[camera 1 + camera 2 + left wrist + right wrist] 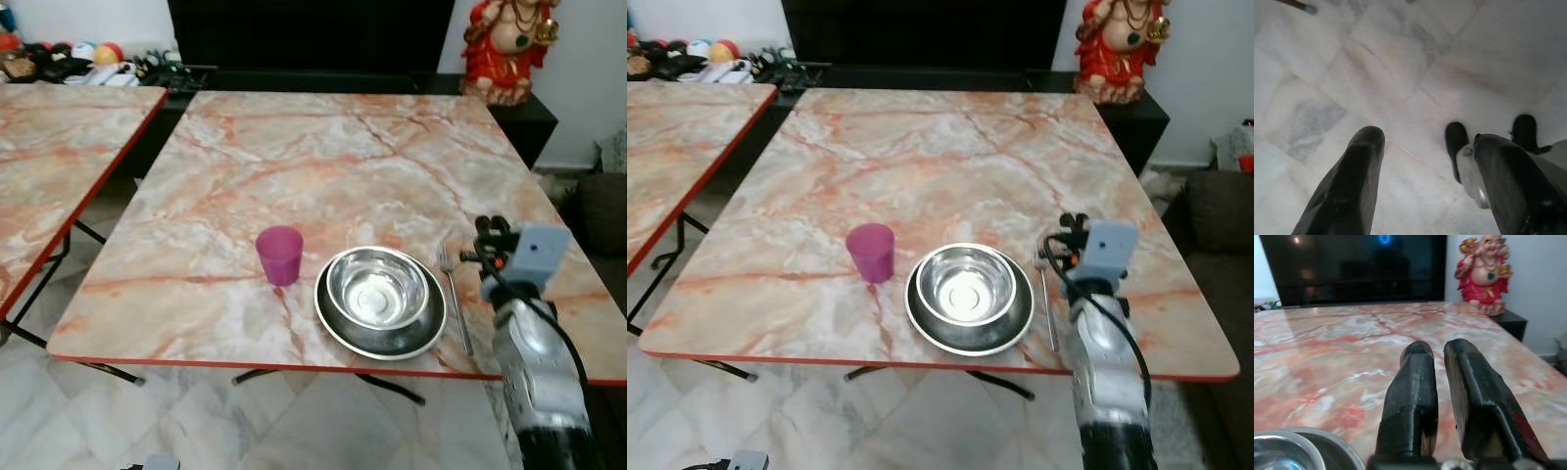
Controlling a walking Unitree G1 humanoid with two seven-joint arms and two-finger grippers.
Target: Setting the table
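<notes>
On the marble table [294, 157], near its front edge, a pink plastic cup [280, 255] stands upright. Just right of it a steel bowl [377, 287] sits inside a steel plate [338, 331]. A fork [455, 294] lies flat on the table right of the plate, tines pointing away from me. My right gripper [488, 233] hovers over the table close to the fork's right side, fingers [1413, 382] slightly open with nothing between them. My left gripper [1425, 139] hangs low over the floor, open and holding nothing.
A second marble table [59, 147] stands to the left across a narrow gap. Behind the table are a dark low cabinet [313, 39] and a red statue [509, 49]. A dark sofa [1225, 225] sits to the right. The floor is white tile [245, 421].
</notes>
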